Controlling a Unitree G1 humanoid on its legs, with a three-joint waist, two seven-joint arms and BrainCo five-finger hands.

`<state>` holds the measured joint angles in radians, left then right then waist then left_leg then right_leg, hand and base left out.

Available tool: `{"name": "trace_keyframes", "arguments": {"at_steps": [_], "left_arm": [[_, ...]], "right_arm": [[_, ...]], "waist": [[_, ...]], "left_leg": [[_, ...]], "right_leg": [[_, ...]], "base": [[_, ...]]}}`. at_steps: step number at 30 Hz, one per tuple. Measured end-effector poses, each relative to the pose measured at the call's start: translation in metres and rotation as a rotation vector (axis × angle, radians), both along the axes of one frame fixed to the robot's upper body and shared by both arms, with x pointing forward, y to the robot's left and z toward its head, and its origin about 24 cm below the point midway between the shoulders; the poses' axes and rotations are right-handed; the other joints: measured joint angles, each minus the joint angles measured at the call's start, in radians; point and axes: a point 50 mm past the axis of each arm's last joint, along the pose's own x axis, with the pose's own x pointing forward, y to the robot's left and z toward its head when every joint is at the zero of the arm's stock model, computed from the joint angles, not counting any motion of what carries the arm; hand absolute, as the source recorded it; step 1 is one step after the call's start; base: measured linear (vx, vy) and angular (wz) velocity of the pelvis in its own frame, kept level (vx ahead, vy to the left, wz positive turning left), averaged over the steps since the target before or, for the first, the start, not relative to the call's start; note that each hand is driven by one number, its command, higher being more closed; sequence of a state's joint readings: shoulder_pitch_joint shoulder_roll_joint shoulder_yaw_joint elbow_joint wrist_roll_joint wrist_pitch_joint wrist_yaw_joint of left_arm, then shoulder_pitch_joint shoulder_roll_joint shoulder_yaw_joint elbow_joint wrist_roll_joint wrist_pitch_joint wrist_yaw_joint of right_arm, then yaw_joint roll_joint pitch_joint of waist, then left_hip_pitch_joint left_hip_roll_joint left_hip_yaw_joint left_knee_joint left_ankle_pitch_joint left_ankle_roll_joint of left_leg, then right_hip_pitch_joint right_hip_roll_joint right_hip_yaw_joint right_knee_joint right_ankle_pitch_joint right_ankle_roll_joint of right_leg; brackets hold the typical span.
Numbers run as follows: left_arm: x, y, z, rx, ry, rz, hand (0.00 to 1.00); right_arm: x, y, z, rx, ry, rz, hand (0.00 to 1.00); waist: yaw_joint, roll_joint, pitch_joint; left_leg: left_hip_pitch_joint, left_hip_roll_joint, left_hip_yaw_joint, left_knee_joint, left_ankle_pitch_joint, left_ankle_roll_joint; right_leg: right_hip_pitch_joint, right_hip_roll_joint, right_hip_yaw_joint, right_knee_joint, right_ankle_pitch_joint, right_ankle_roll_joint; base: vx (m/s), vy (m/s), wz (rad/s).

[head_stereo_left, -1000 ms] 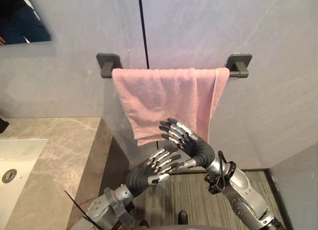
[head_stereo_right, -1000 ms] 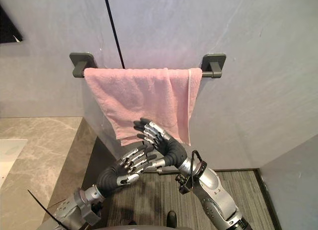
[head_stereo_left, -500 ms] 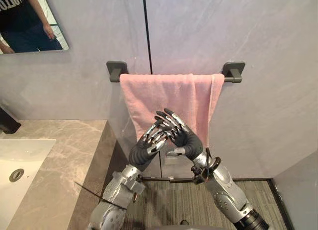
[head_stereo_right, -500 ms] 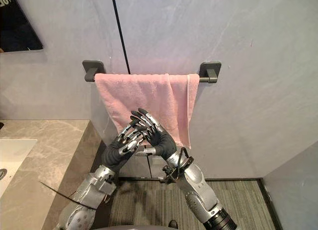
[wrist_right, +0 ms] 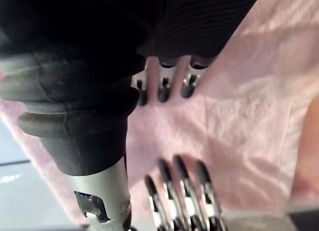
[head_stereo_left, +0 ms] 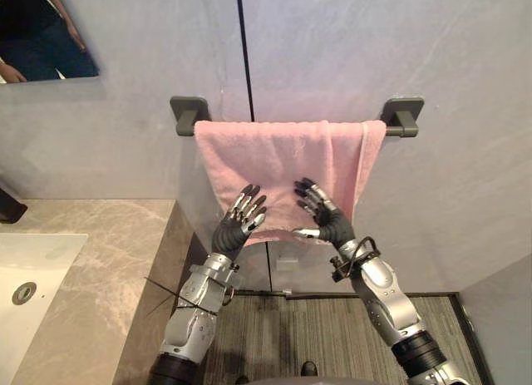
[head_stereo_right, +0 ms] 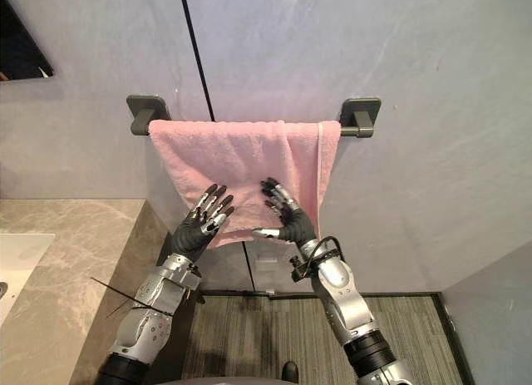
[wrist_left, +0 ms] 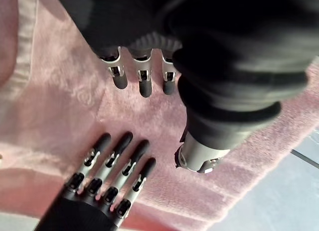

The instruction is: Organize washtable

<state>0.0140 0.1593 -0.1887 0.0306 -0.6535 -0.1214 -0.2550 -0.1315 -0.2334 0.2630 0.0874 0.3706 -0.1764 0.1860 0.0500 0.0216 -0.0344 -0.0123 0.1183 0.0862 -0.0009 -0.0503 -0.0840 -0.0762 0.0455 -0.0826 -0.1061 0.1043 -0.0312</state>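
Observation:
A pink towel [head_stereo_left: 283,156] hangs folded over a dark grey bar [head_stereo_left: 403,119] on the grey wall. Its left part hangs lower than its right part. My left hand [head_stereo_left: 235,223] is open, fingers straight, against the towel's lower left edge. My right hand [head_stereo_left: 326,224] is open beside it, fingers spread on the towel's lower middle, thumb pointing left. In the left wrist view my own fingers [wrist_left: 142,81] point at the towel [wrist_left: 65,106] and the other hand's fingers [wrist_left: 107,166] lie flat on it. The right wrist view shows the same, with fingers [wrist_right: 162,89] over pink cloth [wrist_right: 244,106].
A marble counter [head_stereo_left: 100,260] with a white sink [head_stereo_left: 33,269] lies at the left. A mirror [head_stereo_left: 41,32] above it reflects a person. A dark tap [head_stereo_left: 8,206] stands at the left edge. Striped flooring [head_stereo_left: 316,335] lies below the towel.
Half a second ago the hands were pressed together in front of the towel. Now they have parted and rest side by side on its lower part. The camera shifted slightly.

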Motion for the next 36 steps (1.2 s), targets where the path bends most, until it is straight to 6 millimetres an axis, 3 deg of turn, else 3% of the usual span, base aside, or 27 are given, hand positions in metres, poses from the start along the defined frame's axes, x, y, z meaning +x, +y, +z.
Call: {"name": "trace_keyframes", "arguments": {"at_steps": [6,12,20,23,27,32,34,35,36], "left_arm": [[0.007,0.003,-0.008,0.053,0.039,0.036,0.00],[0.012,0.012,-0.008,0.096,0.028,0.083,0.00],[0.010,0.011,-0.010,0.099,0.031,0.108,0.00],[0.008,0.011,-0.013,0.120,0.040,0.119,0.00],[0.004,0.018,-0.023,0.184,0.075,0.163,0.00],[-0.014,0.034,-0.075,0.425,0.288,0.211,0.00],[-0.029,0.041,-0.099,0.532,0.394,0.220,0.00],[-0.048,0.047,-0.125,0.623,0.523,0.209,0.00],[-0.055,0.049,-0.134,0.652,0.565,0.203,0.00]], "right_arm": [[0.014,-0.028,0.003,-0.023,-0.003,-0.155,0.00],[0.020,-0.042,0.005,0.011,-0.001,-0.242,0.00],[0.016,-0.044,-0.001,0.039,0.016,-0.247,0.00],[0.006,-0.043,-0.016,0.052,0.074,-0.257,0.00],[-0.011,-0.042,-0.061,0.042,0.264,-0.275,0.00],[-0.053,-0.046,-0.119,-0.073,0.525,-0.282,0.00],[-0.070,-0.047,-0.139,-0.097,0.619,-0.277,0.00],[-0.090,-0.048,-0.159,-0.107,0.729,-0.287,0.00],[-0.098,-0.048,-0.167,-0.116,0.772,-0.291,0.00]], "waist": [[-0.005,-0.006,0.003],[-0.006,-0.040,0.026],[-0.007,-0.041,0.032],[-0.006,-0.040,0.036],[-0.007,-0.035,0.047],[-0.011,-0.032,0.073],[-0.012,-0.033,0.073],[-0.013,-0.033,0.075],[-0.014,-0.033,0.076]], "left_leg": [[-0.014,-0.015,-0.003,-0.021,0.019,0.008],[-0.015,-0.019,-0.001,-0.026,0.027,0.013],[-0.021,-0.019,0.003,-0.024,0.026,0.013],[-0.021,-0.016,0.004,-0.024,0.026,0.013],[-0.005,-0.016,0.010,-0.035,0.026,0.012],[0.010,-0.016,0.016,-0.039,0.025,0.012],[0.016,-0.016,0.021,-0.040,0.025,0.011],[0.027,-0.015,0.026,-0.043,0.024,0.010],[0.031,-0.015,0.026,-0.042,0.023,0.010]], "right_leg": [[-0.020,-0.010,0.000,0.000,0.012,0.001],[-0.025,-0.020,0.008,0.000,0.026,0.009],[-0.034,-0.021,0.013,0.000,0.030,0.012],[-0.034,-0.017,0.015,0.000,0.030,0.011],[-0.028,-0.014,0.025,0.000,0.030,0.012],[-0.017,-0.014,0.027,0.000,0.026,0.018],[-0.015,-0.014,0.030,0.000,0.025,0.019],[-0.007,-0.013,0.033,0.000,0.024,0.020],[-0.003,-0.013,0.033,0.000,0.023,0.021]], "base": [[0.01,0.049,0.02],[-0.04,0.045,-0.02],[-0.02,0.018,-0.01],[0.03,0.023,-0.02],[0.03,0.034,-0.07],[0.01,0.038,-0.03],[0.02,0.036,-0.06],[0.02,0.032,-0.06],[0.01,0.032,-0.04]]}}
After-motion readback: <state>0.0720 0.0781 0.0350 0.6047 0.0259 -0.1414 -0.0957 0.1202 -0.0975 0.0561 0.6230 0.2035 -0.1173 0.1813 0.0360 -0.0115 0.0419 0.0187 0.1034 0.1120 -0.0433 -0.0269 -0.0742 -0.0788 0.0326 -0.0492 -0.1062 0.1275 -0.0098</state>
